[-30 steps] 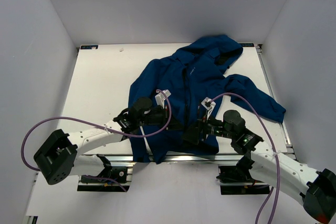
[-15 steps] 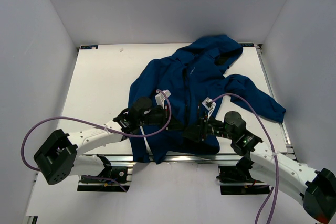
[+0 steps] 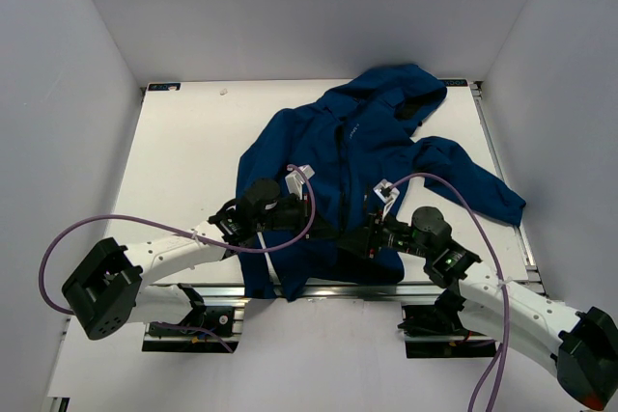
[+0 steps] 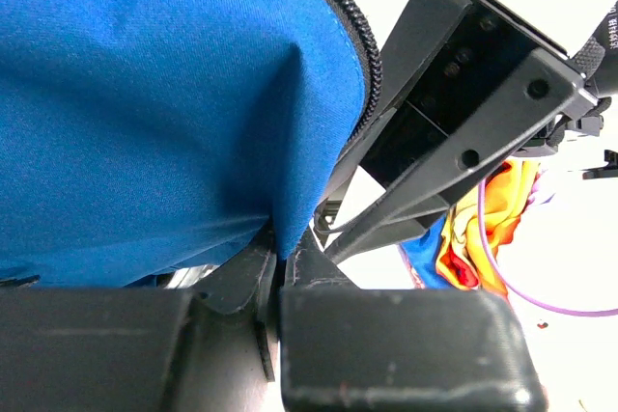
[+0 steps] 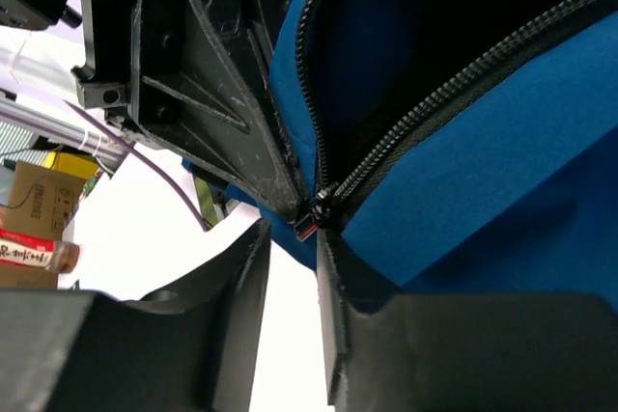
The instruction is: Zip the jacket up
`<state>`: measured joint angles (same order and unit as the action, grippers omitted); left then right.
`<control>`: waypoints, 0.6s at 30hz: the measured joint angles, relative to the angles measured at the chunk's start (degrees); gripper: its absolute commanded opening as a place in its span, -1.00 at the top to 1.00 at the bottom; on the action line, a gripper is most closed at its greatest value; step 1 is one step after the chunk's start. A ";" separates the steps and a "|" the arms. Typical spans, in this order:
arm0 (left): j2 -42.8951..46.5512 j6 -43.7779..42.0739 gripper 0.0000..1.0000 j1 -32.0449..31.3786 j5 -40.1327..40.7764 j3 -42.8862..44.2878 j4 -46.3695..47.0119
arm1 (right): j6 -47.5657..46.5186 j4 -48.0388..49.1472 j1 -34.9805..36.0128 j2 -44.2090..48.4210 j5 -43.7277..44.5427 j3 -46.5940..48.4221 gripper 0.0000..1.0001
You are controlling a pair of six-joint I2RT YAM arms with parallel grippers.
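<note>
Overhead, the jacket [image 3: 357, 132]'s zipper slider [image 5: 311, 221] seems too small to make out.

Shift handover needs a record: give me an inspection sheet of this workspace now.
Surface: white table, jacket reaching its near edge.
Job's things: blue jacket spread front up, teeth apart above the zipper slider.
Clutter: small pale speck near the far edge.
Hands: left hand shut on the jacket's hem by the zipper; right hand fingers either side of the zipper slider, grip unclear.
Cables: purple cable looping along each arm.
Surroundings: white walls; cardboard boxes beyond the table.
</note>
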<state>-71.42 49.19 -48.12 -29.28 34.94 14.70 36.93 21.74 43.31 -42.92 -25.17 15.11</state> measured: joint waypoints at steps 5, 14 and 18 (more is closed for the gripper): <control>0.07 0.00 1.00 0.02 0.02 -0.04 0.39 | 0.83 1.53 0.00 -0.74 0.79 -0.24 0.40; 0.15 0.26 1.00 0.02 0.09 -0.74 0.81 | 3.17 6.03 0.00 -1.46 1.07 -2.54 0.68; 0.17 0.31 1.00 0.07 0.15 -0.74 0.83 | 3.54 6.34 0.00 -1.42 1.14 -2.82 0.82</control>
<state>-71.24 49.50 -48.05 -29.12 34.20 15.53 40.47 28.08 43.31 -44.34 -24.03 12.29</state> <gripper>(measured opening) 0.137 0.110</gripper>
